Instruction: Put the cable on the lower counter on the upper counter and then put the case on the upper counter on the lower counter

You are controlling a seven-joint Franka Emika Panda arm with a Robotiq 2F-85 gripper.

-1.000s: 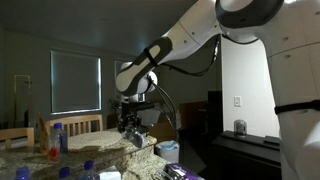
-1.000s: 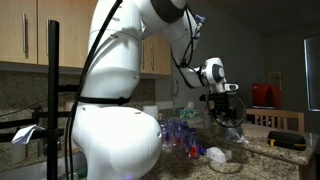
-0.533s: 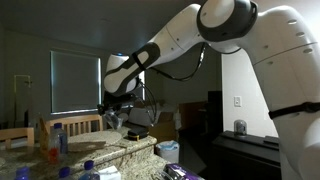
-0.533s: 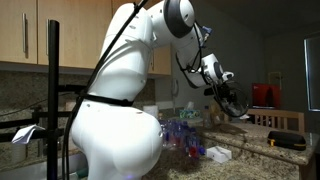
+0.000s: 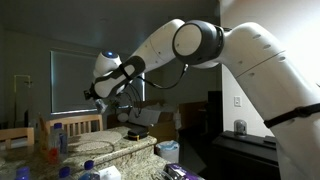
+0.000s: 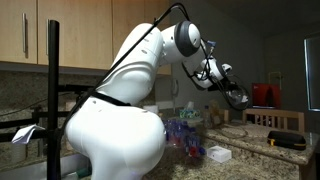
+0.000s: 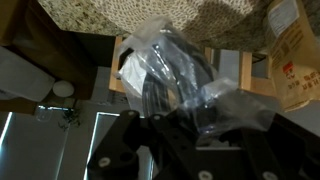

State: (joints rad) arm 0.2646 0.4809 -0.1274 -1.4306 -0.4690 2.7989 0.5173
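We see the white robot arm (image 5: 200, 45) reach out high over the upper counter (image 5: 118, 152). The gripper (image 7: 172, 118) is squeezed tight on the cable (image 7: 178, 70). The cable is a dark cord rolled up inside a clear, crinkly plastic bag (image 7: 150, 40), and it is up in the air, not lying on any counter. In the wrist view we see the speckled stone edge of a counter (image 7: 110, 15) past the bag, with a wooden chair (image 7: 118, 68) and a brown paper bag (image 7: 292, 55) near it. In both exterior views the gripper (image 5: 97, 97) (image 6: 238, 97) hangs above the stone top and does not touch it. A flat dark thing that looks like the case (image 6: 285, 141) lies on the upper counter (image 6: 255, 155), well apart from the gripper. Clear bottles with blue caps (image 5: 60, 135) stand on the counter too.
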